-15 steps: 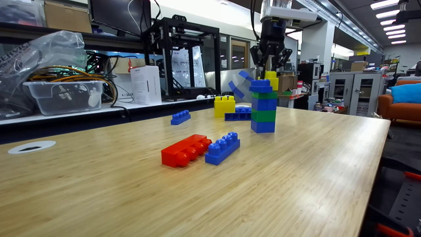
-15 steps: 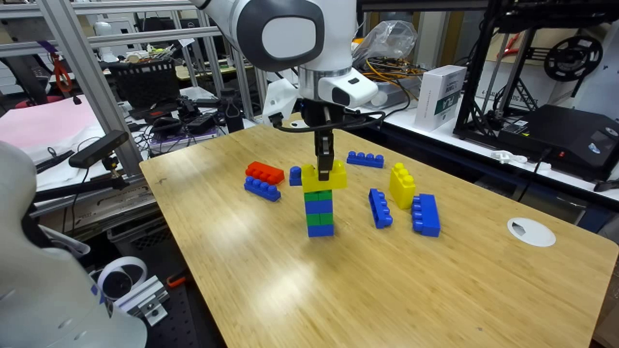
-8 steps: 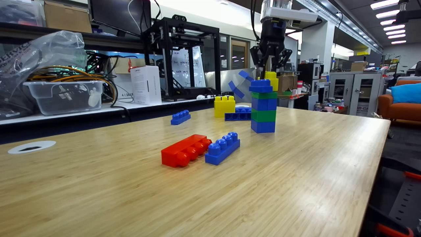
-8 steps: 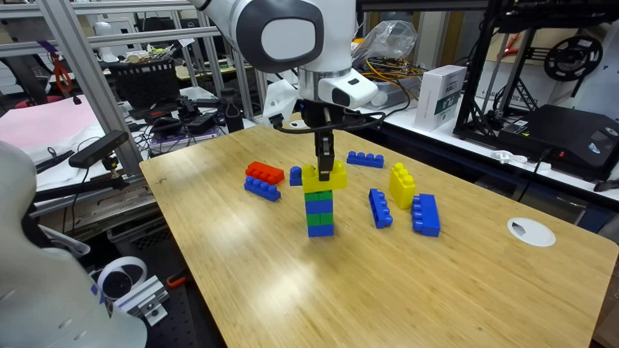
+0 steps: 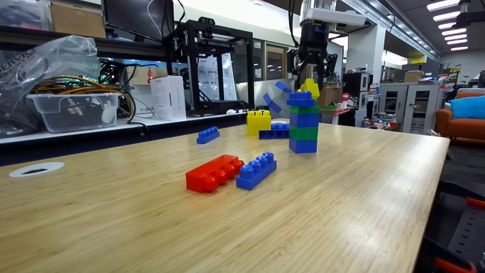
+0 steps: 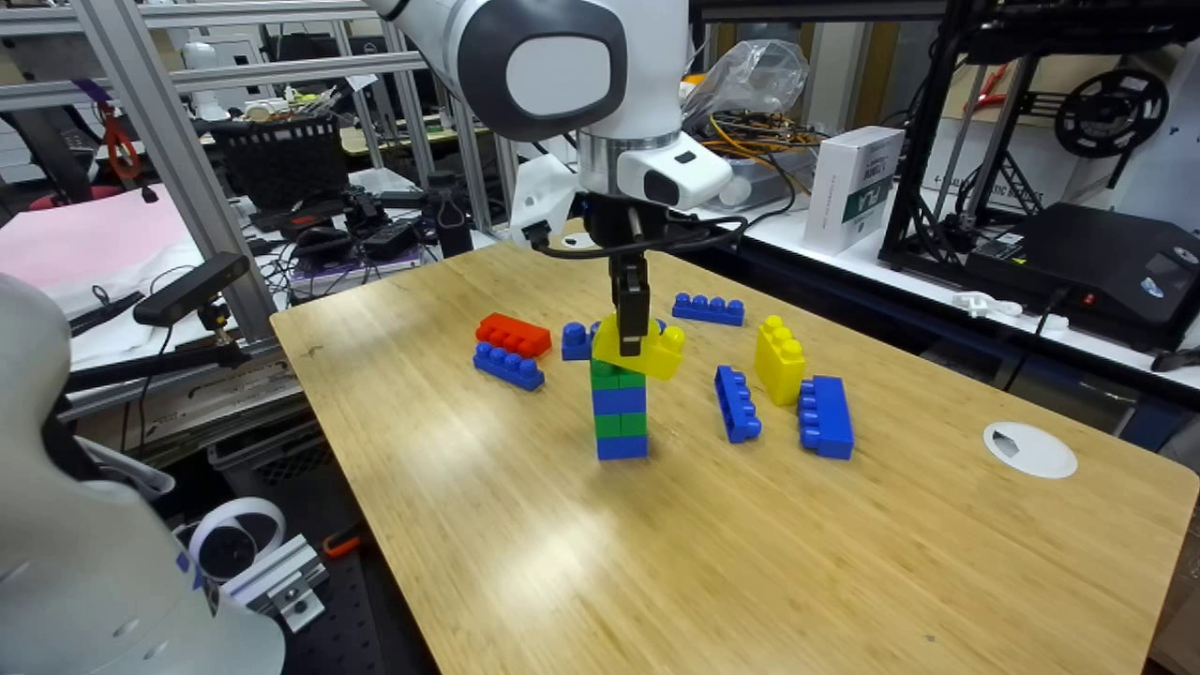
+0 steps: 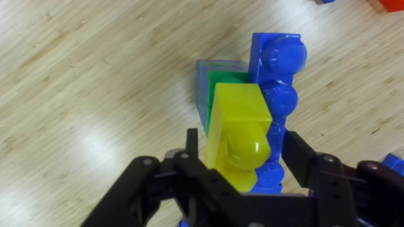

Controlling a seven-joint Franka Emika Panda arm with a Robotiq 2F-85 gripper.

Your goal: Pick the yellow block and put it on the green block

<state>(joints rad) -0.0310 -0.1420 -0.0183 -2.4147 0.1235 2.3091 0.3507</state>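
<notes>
The yellow block (image 6: pixel 664 358) leans on top of a stack of green and blue bricks, one end dipping in an exterior view. Beneath it is the top green block (image 6: pixel 616 378), its studs partly uncovered; a lower green layer also shows. A blue studded brick (image 7: pixel 279 98) lies on the stack alongside the yellow block. My gripper (image 7: pixel 242 145) is open around the yellow block, one finger on each side. In the wrist view a gap shows between the yellow block and both fingers (image 7: pixel 192 140). The block's near end is hidden by the gripper body.
On the table (image 6: pixel 525 525) lie a red brick (image 6: pixel 514 335) and a blue brick (image 6: pixel 508 367) together. A taller yellow brick (image 6: pixel 779 360) stands by a blue brick (image 6: pixel 826 417) and another blue brick (image 6: pixel 737 404). Farther back is a blue brick (image 6: pixel 708 309).
My gripper has opened and let go of the yellow block. The block, level before, has tipped over to one side on the stack. The arm has hardly moved.
</notes>
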